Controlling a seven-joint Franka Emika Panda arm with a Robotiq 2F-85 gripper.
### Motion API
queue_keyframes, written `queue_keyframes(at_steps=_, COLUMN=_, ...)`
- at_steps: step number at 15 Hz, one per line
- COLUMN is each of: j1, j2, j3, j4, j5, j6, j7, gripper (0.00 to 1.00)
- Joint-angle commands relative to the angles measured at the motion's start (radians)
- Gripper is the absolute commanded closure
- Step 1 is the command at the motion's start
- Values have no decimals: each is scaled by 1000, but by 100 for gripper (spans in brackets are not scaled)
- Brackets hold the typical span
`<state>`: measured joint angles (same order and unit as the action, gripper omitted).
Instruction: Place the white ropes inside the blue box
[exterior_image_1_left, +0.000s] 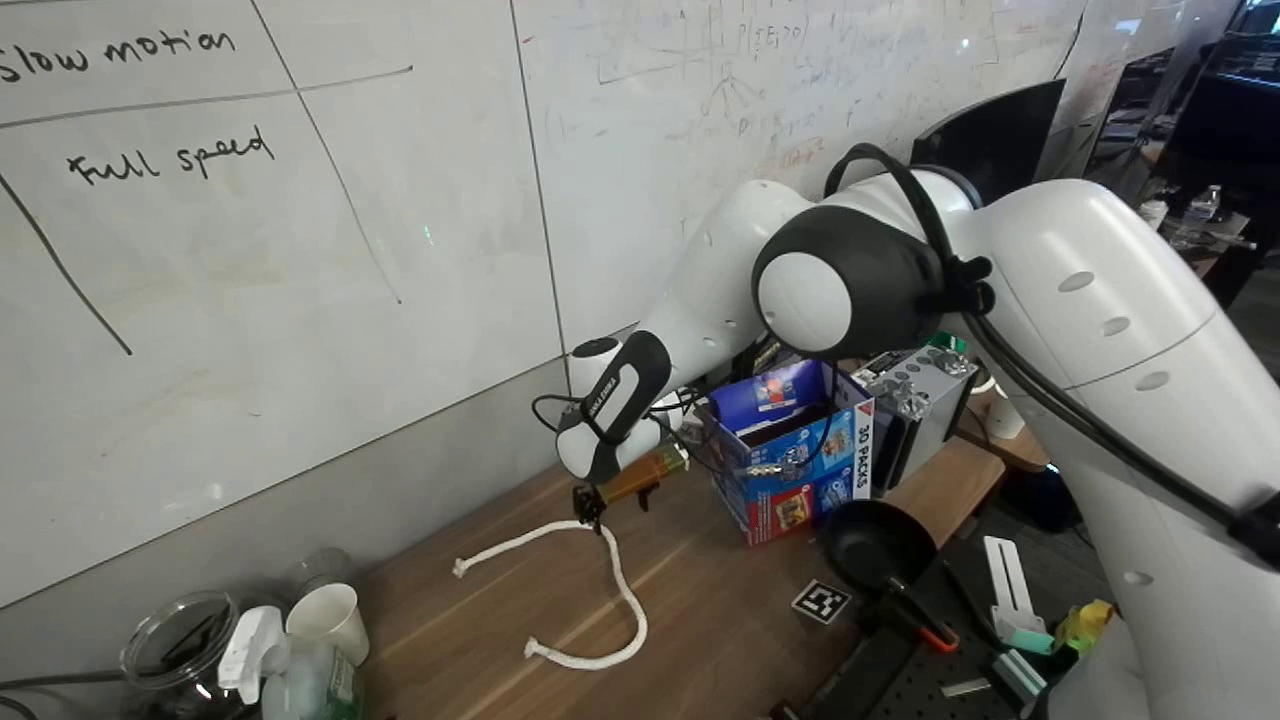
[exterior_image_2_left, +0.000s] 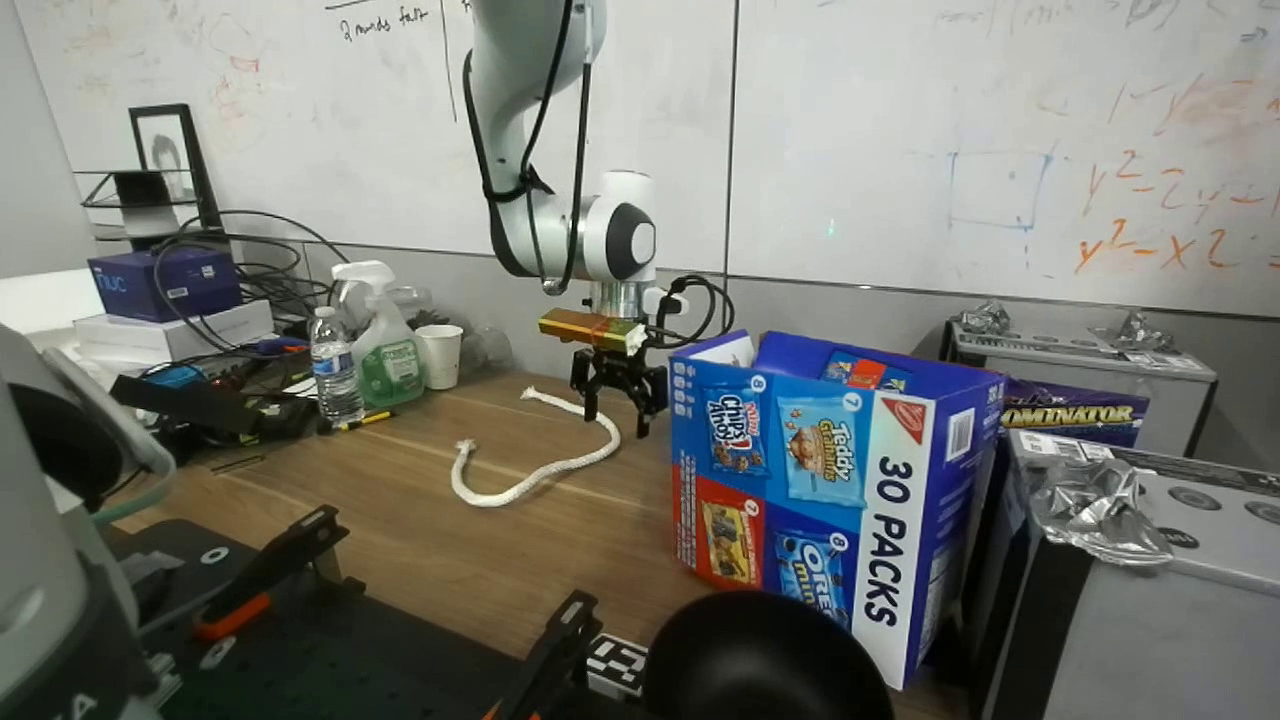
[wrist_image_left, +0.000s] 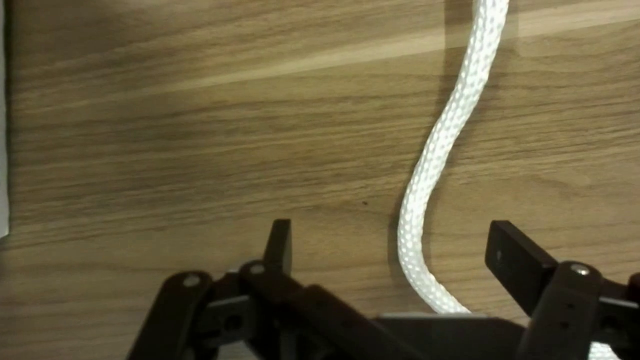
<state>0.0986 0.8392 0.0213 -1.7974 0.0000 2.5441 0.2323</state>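
Near the back edge of the desk (exterior_image_2_left: 560, 555), the gripper (exterior_image_2_left: 617, 422), spread and empty, should sink squarely around the rope (wrist_image_left: 434, 155), then pinch.

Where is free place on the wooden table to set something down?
One bare patch of the wooden table lies between the white rope, the blue box and the black board. Another lies between rope and paper cup. Crowded: around the cup, with spray bottle and water bottle, and by the black pan. The open gripper is above the rope.
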Motion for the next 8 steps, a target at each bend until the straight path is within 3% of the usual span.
queue_keyframes(at_steps=1, j1=18, j2=25, j3=-3, j4=17, j5=21, j6=23, j7=-5, gripper=0)
queue_keyframes(at_steps=8, j1=37, j2=52, j3=-12, j4=-6, j5=35, j6=112, j7=31, gripper=0)
